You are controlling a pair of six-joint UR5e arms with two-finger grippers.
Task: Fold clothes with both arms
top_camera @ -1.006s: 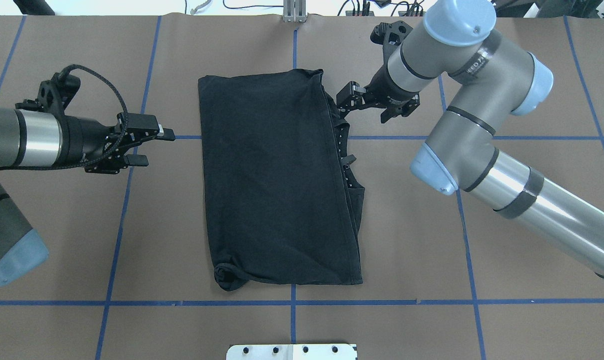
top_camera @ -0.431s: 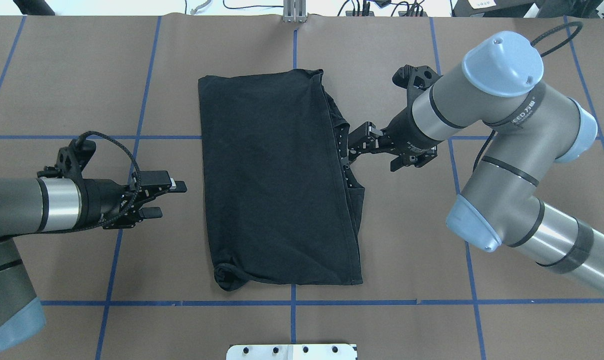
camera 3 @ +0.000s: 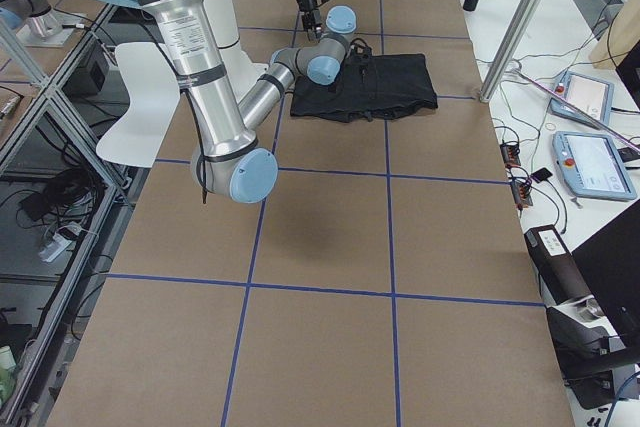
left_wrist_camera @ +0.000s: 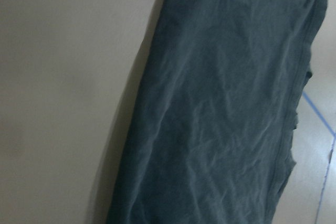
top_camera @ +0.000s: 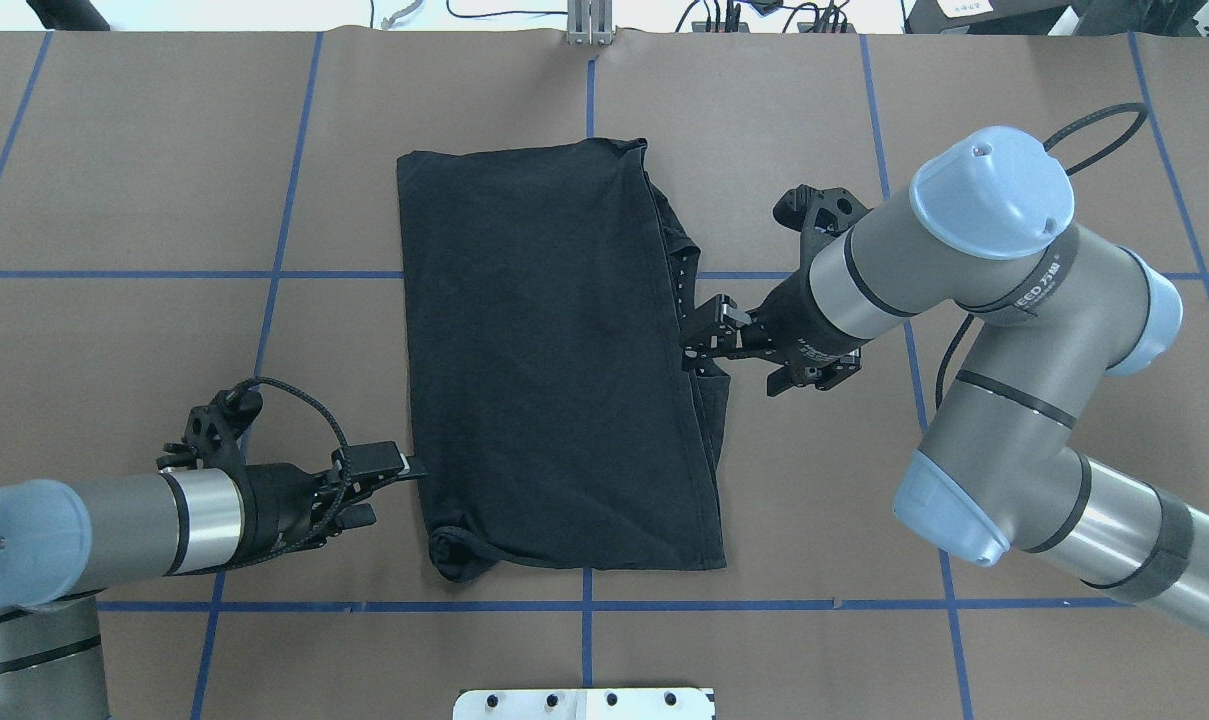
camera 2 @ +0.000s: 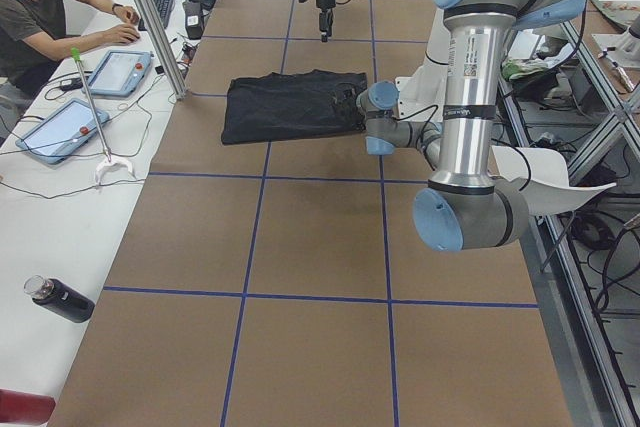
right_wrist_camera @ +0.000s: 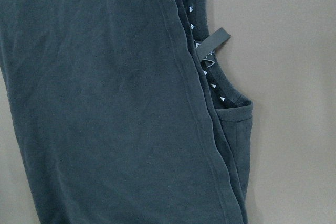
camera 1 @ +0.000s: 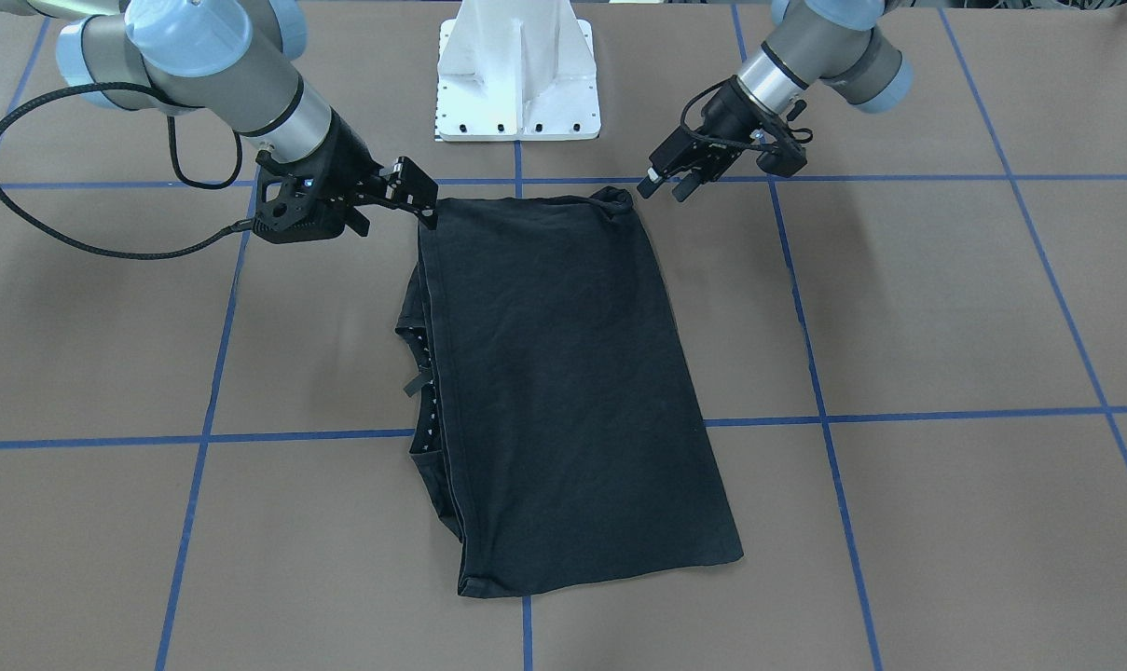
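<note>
A black T-shirt [top_camera: 554, 360] lies folded lengthwise and flat on the brown table, plain side up, its collar and label [right_wrist_camera: 212, 38] poking out along its right edge. No print shows. In the overhead view my left gripper [top_camera: 396, 490] is open, its upper finger hovering above the shirt's left edge close to the near-left corner. My right gripper [top_camera: 694, 350] is open at the right edge, beside the collar. In the front-facing view the left gripper [camera 1: 661, 191] is just off the shirt [camera 1: 563, 391] and the right gripper [camera 1: 425, 207] is at its robot-side corner.
The white pedestal base [camera 1: 518, 75] stands just behind the shirt's near edge. Blue tape lines [top_camera: 264, 274] grid the table. A person [camera 2: 40, 7] sits at a side bench with tablets [camera 2: 120, 72], a metal post [camera 2: 150, 17] and a dark bottle [camera 2: 60, 299].
Both arms swept toward the robot along the shirt's sides. The left gripper closed in on the left edge near the corner. The right gripper moved from the far-right corner to the collar.
</note>
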